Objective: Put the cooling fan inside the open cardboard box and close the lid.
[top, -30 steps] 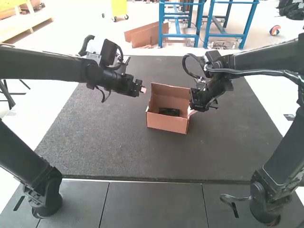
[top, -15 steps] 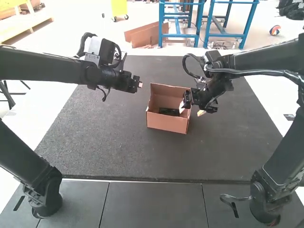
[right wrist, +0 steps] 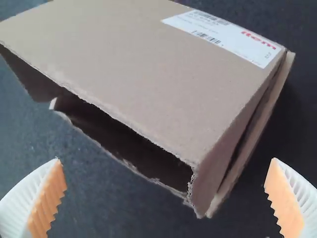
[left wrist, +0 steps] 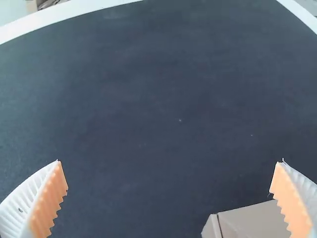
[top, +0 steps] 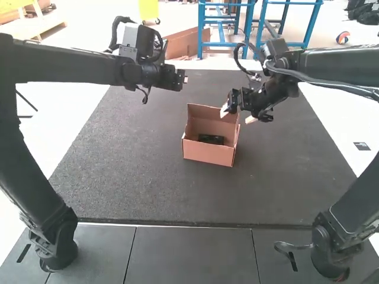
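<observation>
Cardboard sits at the middle of the high view. The cardboard box (top: 207,152) stands on the black mat (top: 118,165) with its mouth upward, and its long side runs across the view, slightly turned. We see the cooling fan (top: 210,139) inside it as a dark, low shape on the box floor. Its long axis lies along the front wall, and we cannot tell which way its face points. The right gripper (top: 238,115) hangs over the far right corner of the box with its fingers spread and nothing held. One fingertip is close to the rim of the back wall, but we cannot tell whether it touches. The fan lies below that gripper and nearer the camera, apart from it. The left gripper (top: 182,77) is held up beyond the far left corner, well apart from both box and fan.

From the left wrist, we see the left gripper (left wrist: 168,166) wide open. Its orange pads (left wrist: 47,201) stand far apart, with bare black mat (left wrist: 158,89) between them. A corner of the cardboard box (left wrist: 242,223) lies just beside one finger.

From the right wrist, the right gripper (right wrist: 166,166) is likewise released. Its pads (right wrist: 285,198) stand either side of the cardboard box (right wrist: 148,74) and grip nothing. We see an outer face bearing a white label (right wrist: 225,37), with a dark gap beneath a torn edge.
</observation>
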Controlling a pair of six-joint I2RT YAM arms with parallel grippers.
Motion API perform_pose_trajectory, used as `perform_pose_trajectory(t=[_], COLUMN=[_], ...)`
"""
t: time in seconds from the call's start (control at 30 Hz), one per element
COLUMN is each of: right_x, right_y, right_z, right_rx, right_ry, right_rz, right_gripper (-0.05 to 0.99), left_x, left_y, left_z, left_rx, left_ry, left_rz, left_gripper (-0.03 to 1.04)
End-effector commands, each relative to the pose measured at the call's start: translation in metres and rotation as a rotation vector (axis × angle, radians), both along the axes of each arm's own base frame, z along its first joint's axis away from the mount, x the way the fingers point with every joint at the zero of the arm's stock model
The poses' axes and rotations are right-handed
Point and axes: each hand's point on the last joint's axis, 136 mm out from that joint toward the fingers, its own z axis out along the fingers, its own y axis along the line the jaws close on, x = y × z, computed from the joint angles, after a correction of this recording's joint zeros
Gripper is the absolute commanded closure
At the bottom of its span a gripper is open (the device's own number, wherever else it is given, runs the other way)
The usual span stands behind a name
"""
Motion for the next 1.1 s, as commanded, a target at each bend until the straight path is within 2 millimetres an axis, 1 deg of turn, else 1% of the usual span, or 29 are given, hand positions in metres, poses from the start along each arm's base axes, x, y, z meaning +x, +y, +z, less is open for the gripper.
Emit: perform_pose_trajectory(t=[0.0, 0.07, 0.2, 0.27, 0.37, 0.5, 0.63, 0.73, 0.87, 0.97, 1.07], right_x=[0.018, 0.029, 0.046, 0.050, 0.053, 0.053, 0.050, 0.048, 0.045, 0.042, 0.034], right_y=[-0.019, -0.031, -0.053, -0.061, -0.067, -0.067, -0.065, -0.063, -0.062, -0.062, -0.058], right_z=[0.041, 0.054, 0.079, 0.086, 0.087, 0.085, 0.083, 0.080, 0.076, 0.072, 0.066], right_rx=[0.023, 0.027, 0.046, 0.054, 0.056, 0.060, 0.070, 0.075, 0.074, 0.070, 0.074], right_ry=[-0.134, -0.194, -0.296, -0.320, -0.325, -0.318, -0.307, -0.297, -0.279, -0.262, -0.222], right_rz=[-0.063, -0.110, -0.191, -0.214, -0.232, -0.235, -0.223, -0.212, -0.201, -0.195, -0.173], right_gripper=[0.01, 0.01, 0.01, 0.01, 0.01, 0.01, 0.01, 0.01, 0.01, 0.01, 0.01], left_x=[0.005, 0.006, 0.007, 0.006, 0.006, 0.007, 0.000, -0.007, -0.021, -0.030, -0.034], left_y=[-0.023, -0.035, -0.058, -0.067, -0.074, -0.072, -0.062, -0.054, -0.049, -0.046, -0.043], left_z=[0.011, 0.006, -0.011, -0.020, -0.034, -0.055, -0.080, -0.098, -0.119, -0.135, -0.148], left_rx=[0.002, 0.007, 0.022, 0.031, 0.046, 0.091, 0.155, 0.182, 0.209, 0.227, 0.235], left_ry=[-0.027, -0.020, 0.008, 0.024, 0.049, 0.091, 0.165, 0.226, 0.293, 0.323, 0.331], left_rz=[-0.035, -0.055, -0.094, -0.108, -0.121, -0.127, -0.133, -0.135, -0.148, -0.152, -0.155], left_gripper=[0.04, 0.04, 0.04, 0.04, 0.04, 0.04, 0.04, 0.04, 0.04, 0.04, 0.04])
